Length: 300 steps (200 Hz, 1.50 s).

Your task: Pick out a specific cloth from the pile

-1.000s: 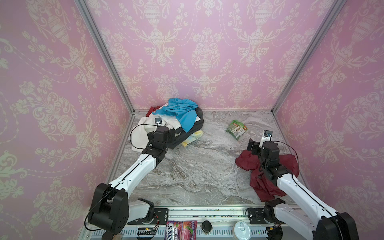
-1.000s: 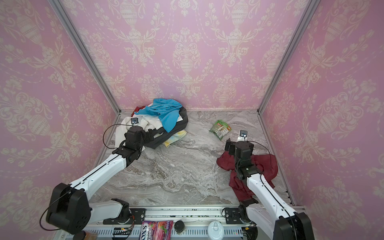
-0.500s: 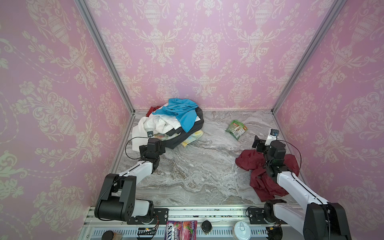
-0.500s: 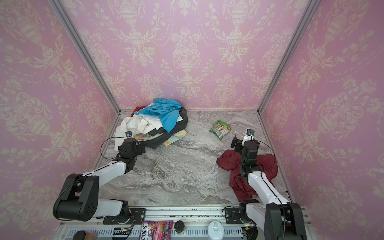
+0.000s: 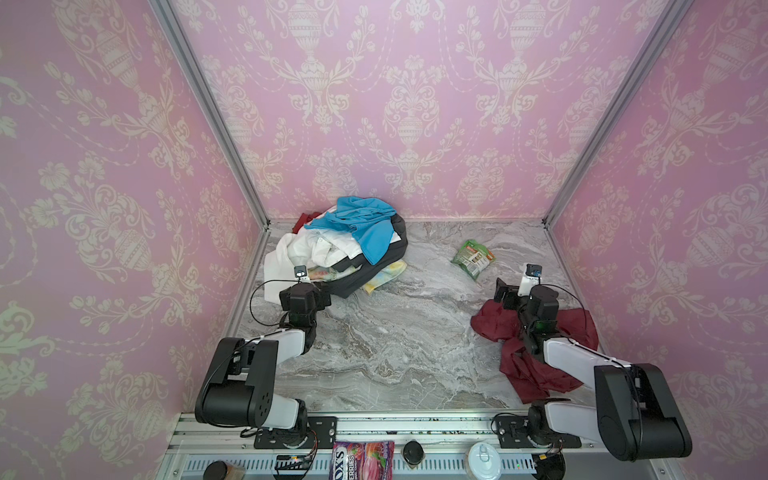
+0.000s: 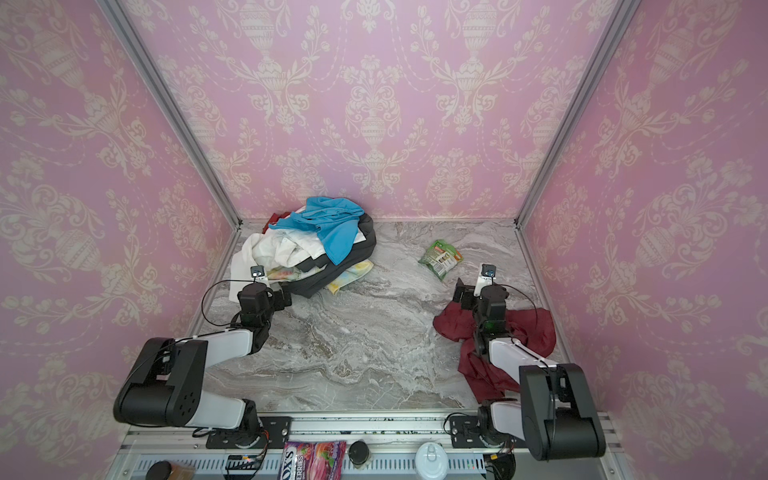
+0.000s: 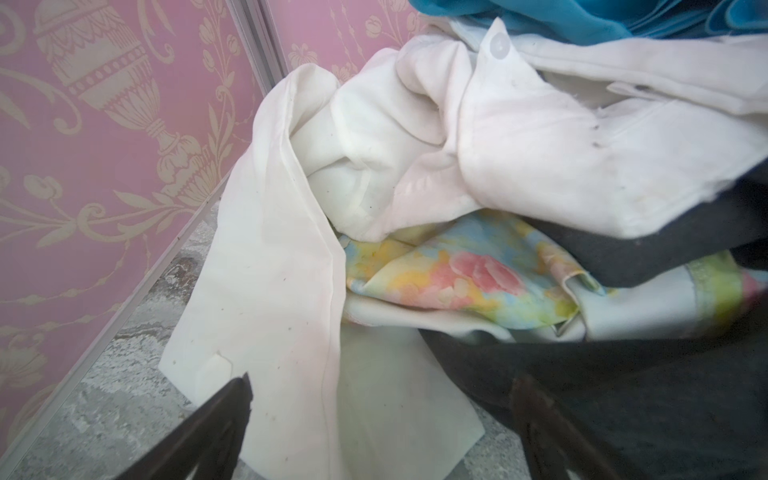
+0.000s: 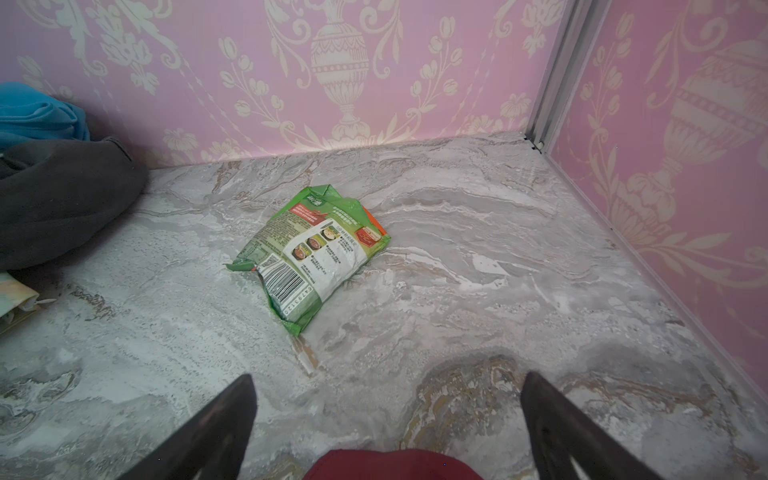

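Both arms are folding back toward their bases since a second ago: left claw (image 7: 382,390) is gaping wide, empty, just beside the pile (image 5: 353,245); right claw (image 8: 388,380) is gaping wide too, gripping nothing. Cloth (image 5: 488,324) is lying on the surface (image 5: 399,357) under the right arm, well apart from the pile, likely set there to keep it separate.

Pink damask walls (image 5: 415,83), marble floor (image 5: 395,332)

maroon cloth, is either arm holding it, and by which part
Nothing is held: both arms' jaws stand open and empty. The maroon cloth lies loose on the table, under the right arm.
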### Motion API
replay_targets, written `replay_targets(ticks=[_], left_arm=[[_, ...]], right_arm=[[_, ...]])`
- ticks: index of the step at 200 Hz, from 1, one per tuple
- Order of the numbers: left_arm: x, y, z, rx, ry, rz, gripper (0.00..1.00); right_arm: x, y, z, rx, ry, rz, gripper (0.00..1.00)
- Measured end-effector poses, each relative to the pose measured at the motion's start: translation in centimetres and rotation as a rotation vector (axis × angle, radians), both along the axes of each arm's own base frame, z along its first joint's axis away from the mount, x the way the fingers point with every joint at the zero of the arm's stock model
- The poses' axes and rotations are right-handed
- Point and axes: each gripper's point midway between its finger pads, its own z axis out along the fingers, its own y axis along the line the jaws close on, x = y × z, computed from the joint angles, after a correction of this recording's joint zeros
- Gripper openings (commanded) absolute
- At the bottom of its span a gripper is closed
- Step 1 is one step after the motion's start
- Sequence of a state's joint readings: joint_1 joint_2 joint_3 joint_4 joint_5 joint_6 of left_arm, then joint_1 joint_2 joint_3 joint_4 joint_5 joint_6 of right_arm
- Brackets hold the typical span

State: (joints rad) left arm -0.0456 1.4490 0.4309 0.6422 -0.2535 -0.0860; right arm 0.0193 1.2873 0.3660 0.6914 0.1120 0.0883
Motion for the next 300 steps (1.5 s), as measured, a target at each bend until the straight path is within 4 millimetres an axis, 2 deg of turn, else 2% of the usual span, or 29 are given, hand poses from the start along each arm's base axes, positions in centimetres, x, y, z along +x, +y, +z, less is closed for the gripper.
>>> replay_targets(ticks=[33, 61, 110, 133, 144, 179, 212, 300], left_arm=[[0.0, 0.7, -0.8, -0.02, 0.019, -0.004, 0.99], [0.2, 1.2, -0.4, -0.029, -0.001, 0.001, 0.99], [0.6, 1.4, -0.4, -0.04, -0.055, -0.013, 0.99], [0.4, 0.6, -3.1, -0.043, -0.019, -0.057, 0.99], [0.3, 0.5, -3.7, -0.045, -0.009, -0.066, 0.99], [0.7, 0.6, -2.6, -0.043, -0.063, -0.069, 0.99], [0.8, 0.6, -2.2, -0.039, -0.078, -0.071, 1.0], [0.9, 0.6, -1.9, -0.038, -0.091, -0.071, 1.0]], right_arm=[[0.5, 0.4, -0.9, -0.013, 0.002, 0.009, 1.0], [0.5, 0.3, -2.0, -0.016, 0.02, 0.004, 1.0], [0.7, 0.3, -2.0, -0.019, -0.015, 0.003, 1.0], [0.6, 0.3, -2.6, -0.021, -0.018, 0.004, 1.0], [0.6, 0.3, -2.8, -0.021, -0.019, 0.006, 1.0], [1.0, 0.8, -4.5, -0.025, 0.027, 0.042, 1.0], [1.6, 1.0, -4.1, -0.015, 0.018, 0.067, 1.0], [1.6, 1.4, -4.1, -0.009, 0.018, 0.088, 1.0]])
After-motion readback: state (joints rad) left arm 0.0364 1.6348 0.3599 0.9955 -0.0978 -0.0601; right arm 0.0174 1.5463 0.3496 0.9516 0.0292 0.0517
